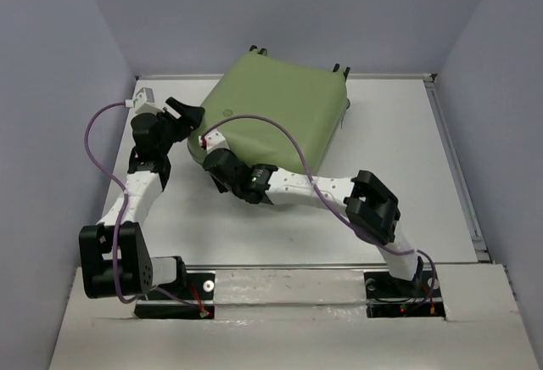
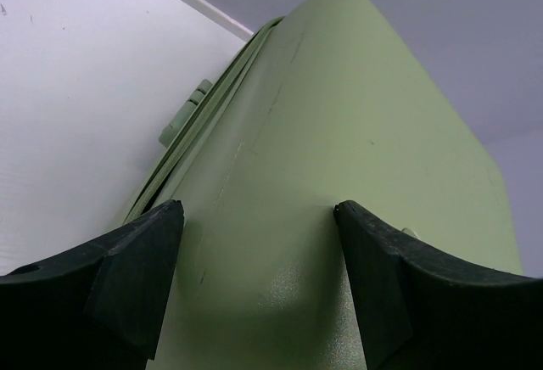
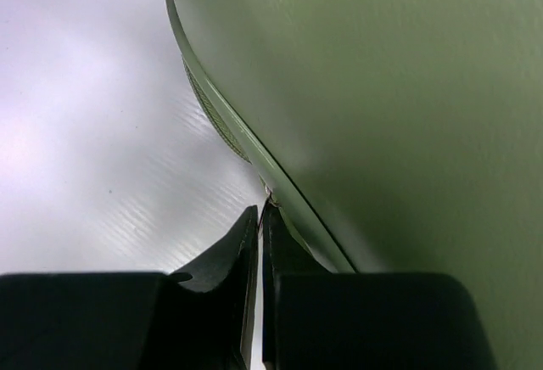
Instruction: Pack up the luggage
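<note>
The luggage [image 1: 276, 107] is a light-green hard-shell suitcase lying closed and flat at the back of the table, wheels [image 1: 257, 50] toward the far wall. My left gripper [image 1: 188, 120] is at its near-left corner. In the left wrist view its jaws [image 2: 259, 209] stand wide, with the rounded shell [image 2: 339, 132] filling the gap and both pads against it. My right gripper [image 1: 210, 147] sits at the near edge, just right of the left one. Its jaws [image 3: 261, 209] are shut, pinching a small metal zipper pull [image 3: 270, 193] on the zip seam [image 3: 216, 120] under the shell [image 3: 407, 90].
The white table [image 1: 399, 175] lies right of and in front of the luggage. Grey walls close in on three sides. A green side handle [image 2: 182, 115] shows on the luggage's left edge. Purple cables [image 1: 93, 132] loop off both arms.
</note>
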Tool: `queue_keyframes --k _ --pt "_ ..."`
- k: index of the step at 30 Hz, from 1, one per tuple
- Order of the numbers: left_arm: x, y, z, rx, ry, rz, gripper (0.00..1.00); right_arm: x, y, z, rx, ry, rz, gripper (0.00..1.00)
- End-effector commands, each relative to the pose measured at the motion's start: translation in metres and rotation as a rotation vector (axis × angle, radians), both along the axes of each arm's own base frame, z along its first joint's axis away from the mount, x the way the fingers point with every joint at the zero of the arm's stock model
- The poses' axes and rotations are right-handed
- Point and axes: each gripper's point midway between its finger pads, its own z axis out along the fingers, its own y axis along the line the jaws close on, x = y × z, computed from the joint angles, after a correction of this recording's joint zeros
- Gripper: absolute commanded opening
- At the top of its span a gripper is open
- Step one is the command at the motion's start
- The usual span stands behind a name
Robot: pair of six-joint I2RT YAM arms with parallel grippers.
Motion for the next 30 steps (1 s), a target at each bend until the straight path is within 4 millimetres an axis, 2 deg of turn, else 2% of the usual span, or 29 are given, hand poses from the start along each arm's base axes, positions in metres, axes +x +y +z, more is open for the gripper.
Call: queue_keyframes --k 1,3,5,6,7,8,9,10,11,12,13,14,15,16,17,18,20,21,23,24,25,26,27,28,29,30 --pt "-0.070 -0.055 -0.097 -0.040 0.357 -0.299 0.81 -0.089 0.113 0.144 0.495 -0.012 0.526 0.07" --pt "-0.070 -0.051 -0.093 -0.021 0.350 -0.281 0.81 -0.093 0.116 0.139 0.497 0.009 0.550 0.07" --pt "-0.069 -0.049 -0.086 -0.012 0.328 -0.267 0.81 -0.099 0.108 0.124 0.475 0.039 0.555 0.07" --pt "-0.069 -0.048 -0.085 -0.008 0.326 -0.263 0.81 -0.109 0.095 0.148 0.505 0.011 0.563 0.07" --pt "-0.068 -0.049 -0.084 -0.008 0.321 -0.264 0.81 -0.111 0.077 0.121 0.465 0.034 0.539 0.10" --pt "-0.068 -0.049 -0.082 -0.010 0.318 -0.269 0.81 -0.113 0.062 0.120 0.463 0.036 0.519 0.18" --pt "-0.068 -0.050 -0.081 -0.011 0.316 -0.270 0.81 -0.115 0.035 0.156 0.516 -0.009 0.485 0.50" --pt "-0.067 -0.049 -0.080 -0.010 0.311 -0.268 0.81 -0.112 0.016 0.155 0.509 -0.021 0.431 0.67" --pt "-0.067 -0.051 -0.078 -0.016 0.305 -0.270 0.81 -0.112 -0.003 0.151 0.494 -0.012 0.391 0.79" --pt "-0.068 -0.051 -0.077 -0.016 0.304 -0.272 0.81 -0.108 -0.031 0.121 0.424 0.001 0.316 0.88" --pt "-0.068 -0.051 -0.075 -0.016 0.297 -0.270 0.81 -0.106 -0.061 0.148 0.464 -0.033 0.266 0.95" --pt "-0.069 -0.051 -0.074 -0.018 0.292 -0.267 0.81 -0.103 -0.084 0.141 0.436 -0.016 0.209 0.96" --pt "-0.070 -0.050 -0.075 -0.018 0.295 -0.262 0.81 -0.096 -0.104 0.142 0.439 -0.024 0.159 0.96" --pt "-0.071 -0.051 -0.074 -0.018 0.294 -0.258 0.81 -0.089 -0.131 0.120 0.394 -0.012 0.086 0.97" --pt "-0.071 -0.052 -0.072 -0.013 0.285 -0.255 0.82 -0.071 -0.170 0.139 0.459 -0.032 -0.012 0.99" --pt "-0.071 -0.054 -0.071 -0.013 0.280 -0.254 0.82 -0.062 -0.194 0.125 0.454 -0.016 -0.067 0.99" --pt "-0.072 -0.059 -0.068 -0.007 0.273 -0.263 0.82 -0.042 -0.237 0.128 0.502 -0.023 -0.183 1.00" --pt "-0.074 -0.064 -0.066 -0.003 0.269 -0.277 0.83 -0.022 -0.276 0.141 0.547 -0.069 -0.306 1.00" --pt "-0.076 -0.068 -0.066 0.004 0.268 -0.281 0.83 -0.005 -0.316 0.134 0.526 -0.090 -0.444 1.00" --pt "-0.077 -0.070 -0.063 0.008 0.259 -0.286 0.83 0.014 -0.350 0.134 0.529 -0.115 -0.559 1.00" --pt "-0.079 -0.072 -0.063 0.012 0.256 -0.288 0.83 0.022 -0.360 0.130 0.532 -0.101 -0.581 0.96" --pt "-0.083 -0.076 -0.062 0.022 0.249 -0.291 0.83 0.031 -0.375 0.123 0.551 -0.080 -0.641 0.67" --pt "-0.086 -0.077 -0.062 0.027 0.248 -0.290 0.83 0.040 -0.391 0.117 0.561 -0.072 -0.699 0.46" --pt "-0.089 -0.079 -0.057 0.041 0.227 -0.285 0.83 0.054 -0.419 0.105 0.569 -0.056 -0.779 0.11" --pt "-0.092 -0.079 -0.055 0.050 0.216 -0.282 0.83 0.060 -0.430 0.099 0.585 -0.042 -0.809 0.07" --pt "-0.096 -0.080 -0.059 0.060 0.219 -0.278 0.83 0.065 -0.430 0.094 0.604 -0.015 -0.786 0.07"
